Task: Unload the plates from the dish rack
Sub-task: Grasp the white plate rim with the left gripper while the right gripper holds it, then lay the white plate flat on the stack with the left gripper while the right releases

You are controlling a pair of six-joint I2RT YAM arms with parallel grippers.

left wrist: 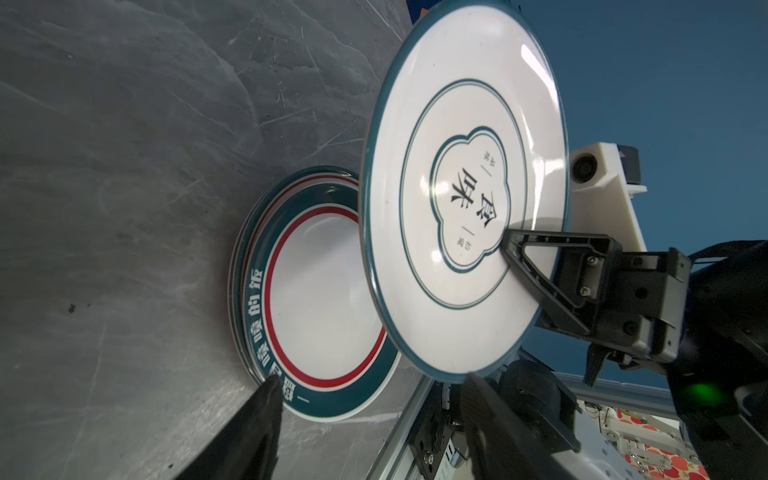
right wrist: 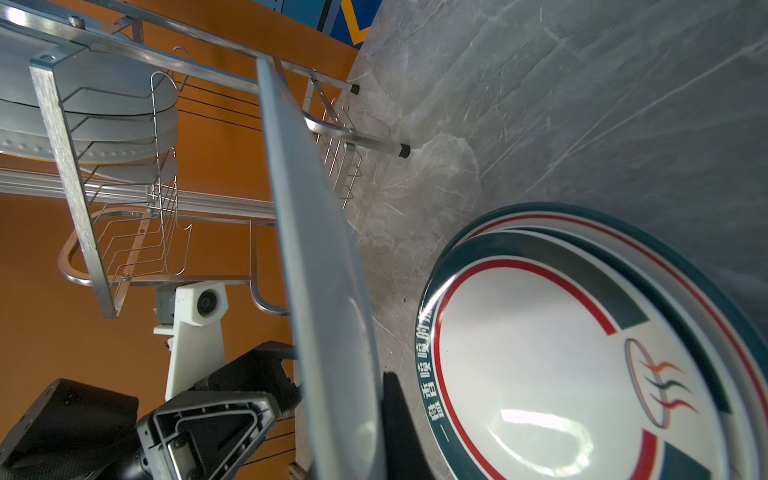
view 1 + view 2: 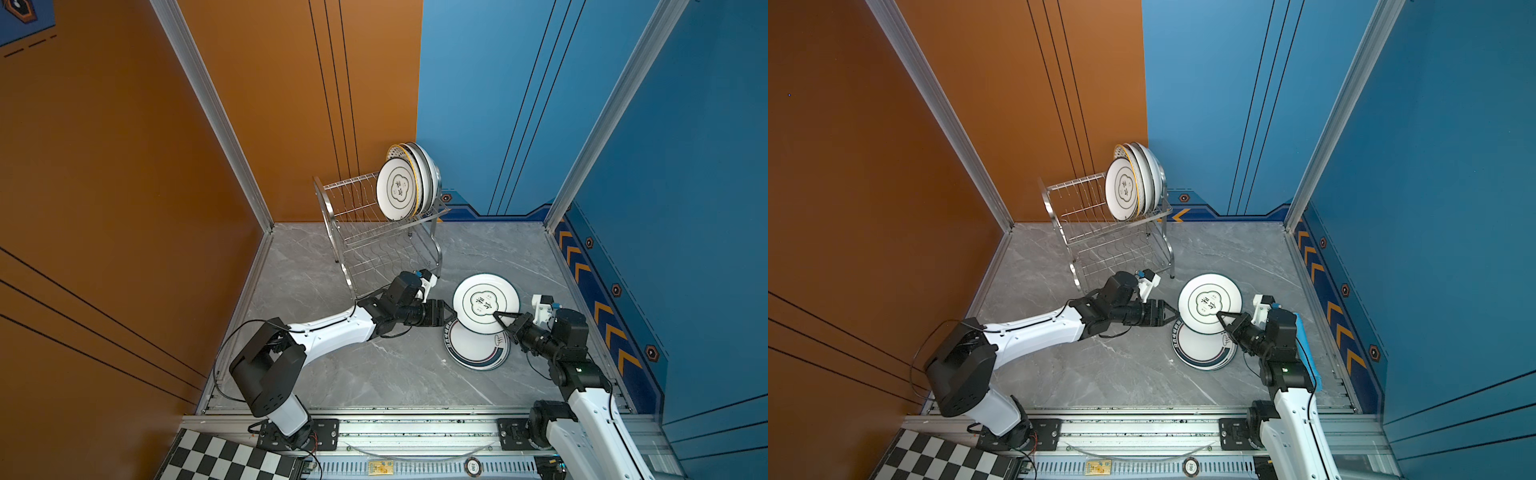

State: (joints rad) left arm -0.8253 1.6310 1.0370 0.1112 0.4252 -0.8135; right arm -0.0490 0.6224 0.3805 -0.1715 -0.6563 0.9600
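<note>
- The grey marble table is hidden at its near right corner by the right arm.
- The dish rack stands at the back left of the table. Its long axis runs across both top views, from the orange wall toward the blue one. Its near left foot is lost behind the left arm.
- The racked plates stand on edge at the right end of the upper tier, faces turned toward the rack's left end. They overlap, so their count is unclear.
- The stack lies flat, face up, at the table's near right. At least two rims show; its far part is covered.
- The held plate hangs just above the stack, printed face up and slanted against it. The right wrist view shows only its underside.
- The right gripper is clamped on the held plate's near right rim. One finger lies on the face; the other shows only beneath.
- The left gripper has its jaws apart, straddling the held plate's left rim. Whether they touch it I cannot tell.
</note>
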